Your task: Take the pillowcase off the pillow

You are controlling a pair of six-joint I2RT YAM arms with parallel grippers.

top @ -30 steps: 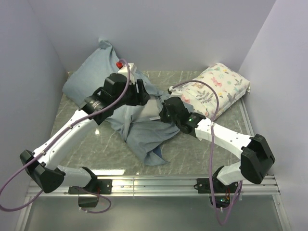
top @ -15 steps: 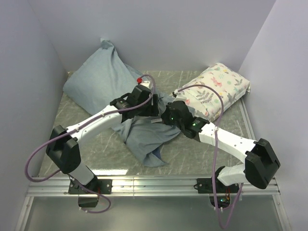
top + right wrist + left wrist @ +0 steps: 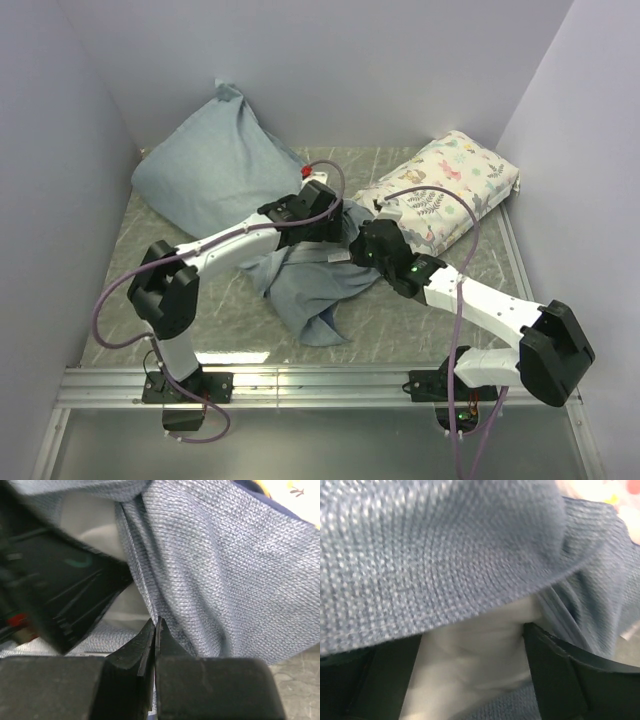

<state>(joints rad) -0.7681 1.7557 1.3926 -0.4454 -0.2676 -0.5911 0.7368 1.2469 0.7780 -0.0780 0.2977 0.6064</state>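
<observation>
Right gripper [image 3: 155,626] clenched, apparently pinching a pillowcase [image 3: 312,288] fold at centre of table [image 3: 240,322]. Left gripper [image 3: 472,640] spread wide, straddling exposed white pillow [image 3: 467,680] under the fabric. Covered bulk sits far-left; floral pillow [image 3: 450,182] far-right.

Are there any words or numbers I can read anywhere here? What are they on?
None can be read.
The pillowcase shows plain grey-blue cloth and a small white tag, not readable.
The printed pillow has flowers and leaves, no letters.
A teal mark on black plastic, right wrist view, is too blurred.
</observation>
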